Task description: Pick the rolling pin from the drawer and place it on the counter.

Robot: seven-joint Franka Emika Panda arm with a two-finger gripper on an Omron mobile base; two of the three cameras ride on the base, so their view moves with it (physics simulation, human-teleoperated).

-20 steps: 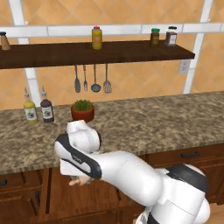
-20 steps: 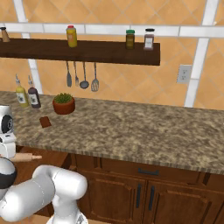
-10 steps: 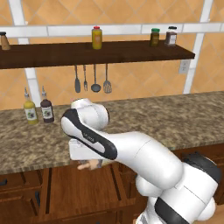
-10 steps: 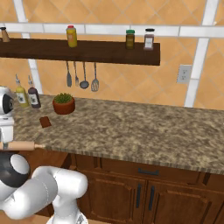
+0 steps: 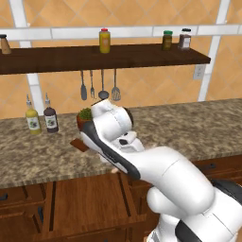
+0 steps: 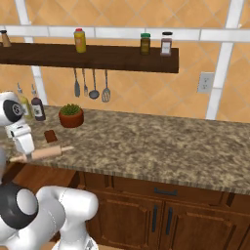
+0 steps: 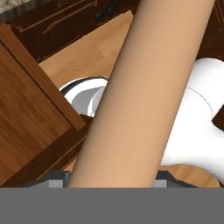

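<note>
My gripper is shut on the rolling pin, a light tan wooden cylinder held nearly level at the height of the counter's front edge. It hangs at the left end of the speckled granite counter. In the hand view the rolling pin runs up the middle as a thick tan bar and the fingertips show on either side of it at the bottom. Below it lies the open reddish-brown drawer, pulled out under the counter. In the left base view my own arm covers the gripper.
A potted plant and a flat dark brown bar sit on the counter just behind the pin. Two bottles stand at the far left. Utensils hang under a dark shelf with jars.
The arm has risen from the drawer with the rolling pin, bringing it from below the counter up to the counter's front edge.
</note>
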